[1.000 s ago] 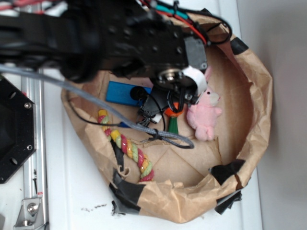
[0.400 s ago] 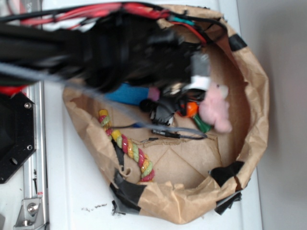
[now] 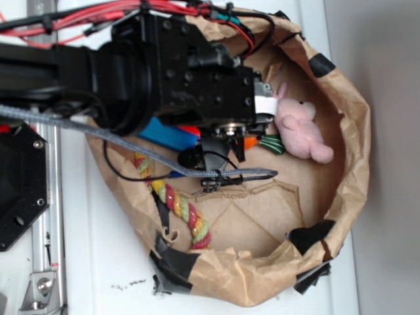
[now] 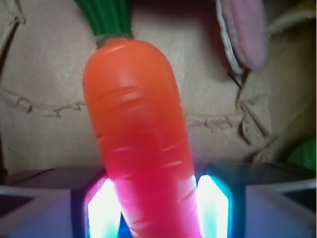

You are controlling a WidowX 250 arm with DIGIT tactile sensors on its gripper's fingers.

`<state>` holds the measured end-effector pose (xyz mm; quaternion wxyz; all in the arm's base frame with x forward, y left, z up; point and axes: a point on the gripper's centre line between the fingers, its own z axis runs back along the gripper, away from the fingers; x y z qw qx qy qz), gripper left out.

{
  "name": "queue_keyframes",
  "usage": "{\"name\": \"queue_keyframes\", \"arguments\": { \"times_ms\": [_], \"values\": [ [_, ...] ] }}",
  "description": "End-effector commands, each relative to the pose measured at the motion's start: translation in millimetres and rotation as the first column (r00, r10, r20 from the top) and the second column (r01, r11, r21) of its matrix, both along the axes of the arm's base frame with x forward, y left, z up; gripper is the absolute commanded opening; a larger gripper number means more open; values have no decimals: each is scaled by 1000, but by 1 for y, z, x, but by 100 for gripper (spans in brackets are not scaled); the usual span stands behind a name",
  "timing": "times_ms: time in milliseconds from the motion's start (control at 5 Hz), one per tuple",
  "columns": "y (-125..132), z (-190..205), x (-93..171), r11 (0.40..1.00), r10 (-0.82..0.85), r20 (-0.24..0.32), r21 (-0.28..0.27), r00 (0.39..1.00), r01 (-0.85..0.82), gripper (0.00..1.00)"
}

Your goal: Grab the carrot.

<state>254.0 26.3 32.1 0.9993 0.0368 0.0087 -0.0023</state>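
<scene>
The carrot [image 4: 141, 144] is glossy orange with a green stem end [image 4: 106, 17] pointing away from me. It fills the middle of the wrist view. Its narrow half runs down between my two glowing fingers [image 4: 105, 208], which press against both of its sides. My gripper [image 4: 157, 201] is shut on it. In the exterior view only a sliver of the carrot [image 3: 252, 141] and its striped green stem [image 3: 272, 144] stick out from under the black wrist, where the gripper [image 3: 244, 139] is mostly hidden. The pink bunny [image 3: 298, 128] lies just right of the stem, touching it.
Everything sits inside a brown paper-lined basin [image 3: 357, 138] patched with black tape [image 3: 310, 235]. A multicoloured rope toy [image 3: 180, 207] lies at the lower left, a blue block [image 3: 167, 134] under the arm. A grey braided cable [image 3: 197, 172] hangs across the middle.
The wrist has turned. The carrot's green end swung from pointing down to pointing right, staying with the gripper. The pink bunny shifted right and up.
</scene>
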Motion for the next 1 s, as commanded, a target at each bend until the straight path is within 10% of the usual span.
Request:
{"name": "queue_keyframes", "arguments": {
  "times_ms": [0, 800],
  "values": [
    [1, 58, 10, 981, 187, 98, -72, 977, -181, 0],
    [-14, 122, 12, 950, 302, 136, -126, 944, -286, 0]
  ]
}}
